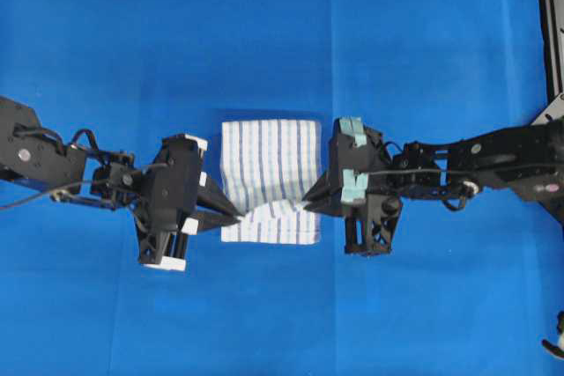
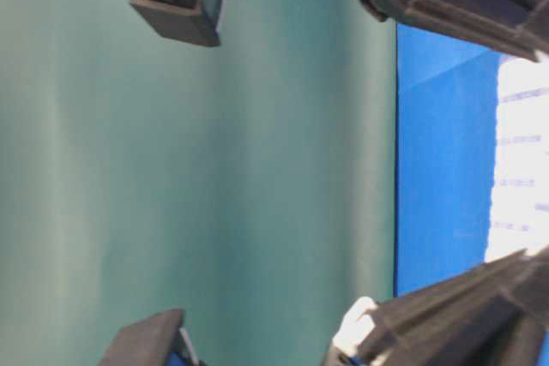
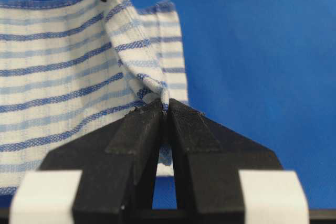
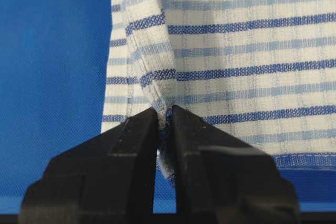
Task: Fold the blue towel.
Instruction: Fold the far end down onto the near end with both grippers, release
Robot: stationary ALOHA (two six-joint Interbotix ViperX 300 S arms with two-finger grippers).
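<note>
The 2 arms reach level toward each other. The left gripper (image 1: 236,214) and right gripper (image 1: 306,202) each pinch a raised fold of the blue towel (image 1: 269,160), which lies between them on the blue table covering (image 1: 282,33).

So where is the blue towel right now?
In the overhead view the blue towel lies at the middle of the blue table covering, between the left gripper and the right gripper, each pinching one side edge.
</note>
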